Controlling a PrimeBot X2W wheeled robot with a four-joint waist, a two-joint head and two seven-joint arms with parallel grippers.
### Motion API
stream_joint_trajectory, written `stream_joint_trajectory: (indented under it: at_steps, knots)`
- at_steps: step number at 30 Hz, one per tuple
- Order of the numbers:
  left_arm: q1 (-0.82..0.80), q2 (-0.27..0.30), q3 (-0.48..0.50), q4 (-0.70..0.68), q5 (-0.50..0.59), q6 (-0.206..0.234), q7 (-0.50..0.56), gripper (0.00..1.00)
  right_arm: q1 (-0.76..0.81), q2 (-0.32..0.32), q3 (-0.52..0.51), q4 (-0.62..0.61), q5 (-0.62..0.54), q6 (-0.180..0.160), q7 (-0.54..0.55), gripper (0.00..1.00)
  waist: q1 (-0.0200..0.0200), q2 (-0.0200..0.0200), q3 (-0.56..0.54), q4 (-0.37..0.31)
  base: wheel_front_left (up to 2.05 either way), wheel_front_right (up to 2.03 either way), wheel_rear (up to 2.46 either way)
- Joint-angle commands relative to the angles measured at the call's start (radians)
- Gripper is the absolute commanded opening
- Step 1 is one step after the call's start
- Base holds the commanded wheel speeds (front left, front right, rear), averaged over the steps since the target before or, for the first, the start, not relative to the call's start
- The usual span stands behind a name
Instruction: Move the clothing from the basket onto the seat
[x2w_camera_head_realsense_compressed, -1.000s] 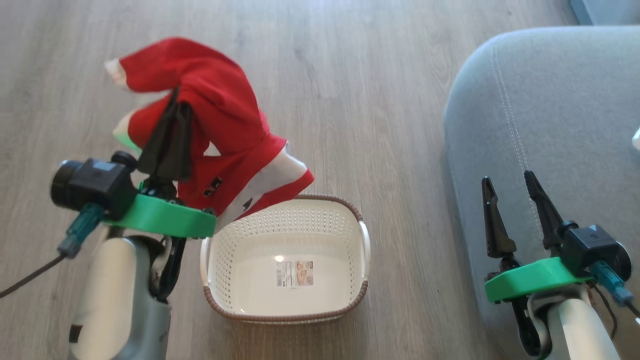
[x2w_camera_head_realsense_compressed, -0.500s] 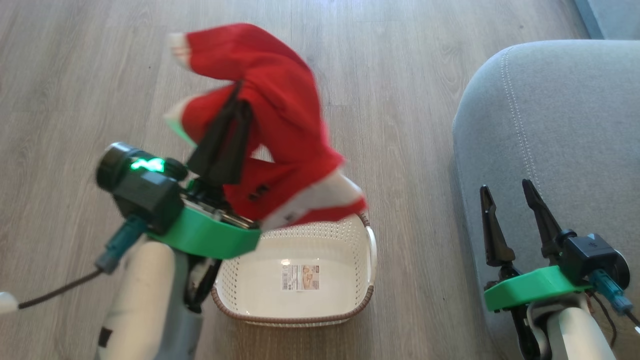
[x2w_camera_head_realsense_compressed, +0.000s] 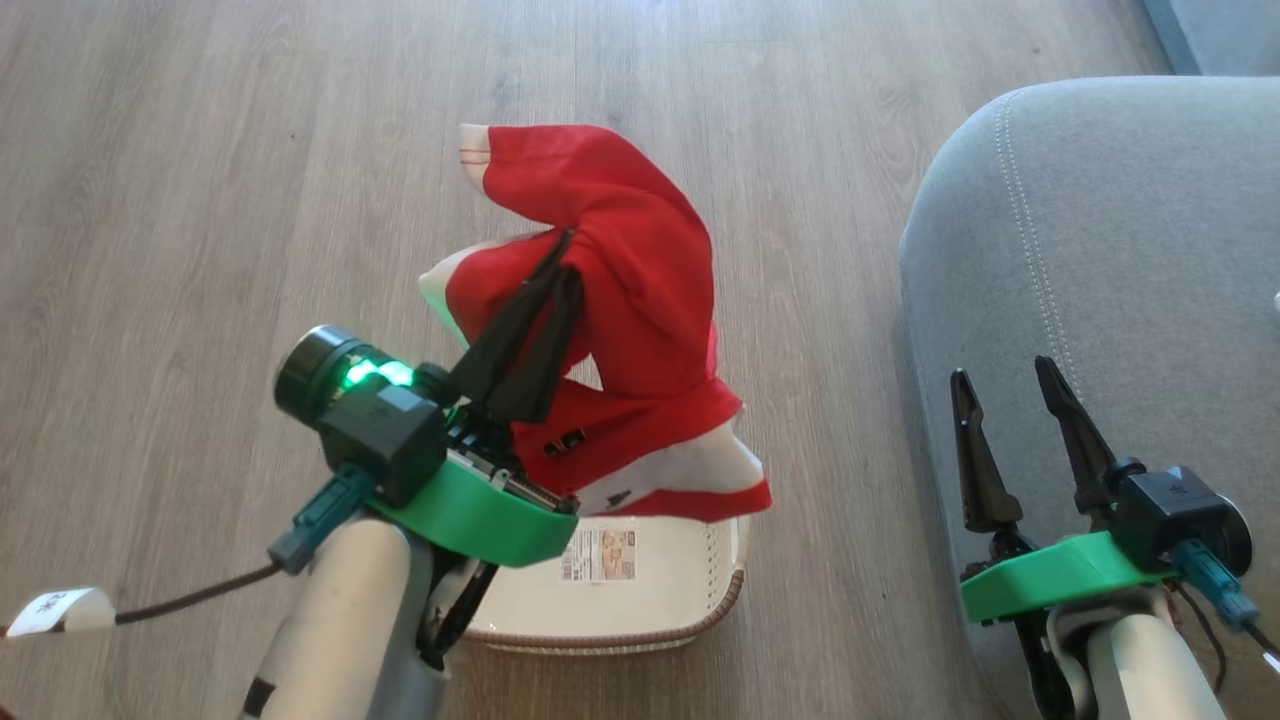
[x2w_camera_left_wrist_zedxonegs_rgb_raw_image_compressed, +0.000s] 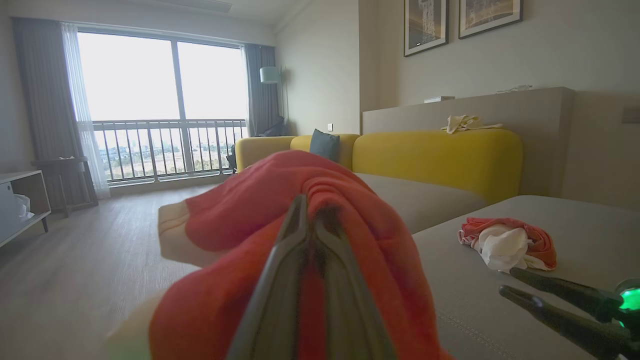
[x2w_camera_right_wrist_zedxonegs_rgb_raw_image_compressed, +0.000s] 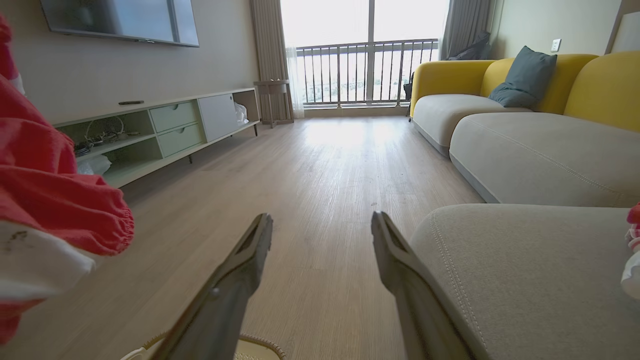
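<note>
floor; left hand clamps clothing, seemingly above basket

Left gripper high, fingers pressed together on clothing, tips seemingly buried; right gripper low, fingers apart

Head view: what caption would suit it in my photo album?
Left gripper holds a red garment above the cream basket; the open right gripper hovers by the grey seat.

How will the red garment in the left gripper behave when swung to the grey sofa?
Probably floppy: the red and white fabric garment drapes over the left gripper. Likely light, held by one pinch; its hanging hem may brush the cream perforated basket.
</note>
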Motion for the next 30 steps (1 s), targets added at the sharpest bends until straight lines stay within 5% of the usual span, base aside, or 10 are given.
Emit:
stream_joint_trajectory:
  at_steps: [1, 17, 30]
  knots:
    - [-0.026, 0.011, 0.028, -0.034, -0.003, -0.001, -0.010, 0.00, -0.021, -0.012, 0.022, -0.035, -0.007, 0.000, -0.002, 1.00, 0.0001, 0.0000, -0.001, -0.001, 0.00, 0.00, 0.00]
    - [-0.032, 0.019, 0.039, -0.044, -0.001, -0.001, -0.010, 0.00, -0.020, -0.012, 0.055, -0.059, -0.047, 0.000, -0.002, 1.00, 0.0001, 0.0000, 0.009, -0.016, 0.00, 0.00, 0.00]
    - [-0.046, 0.032, 0.050, -0.044, 0.012, -0.001, -0.010, 0.00, -0.036, -0.175, 0.368, -0.236, 0.028, 0.000, -0.002, 1.00, 0.0001, 0.0000, 0.031, -0.015, 0.00, 0.00, 0.00]
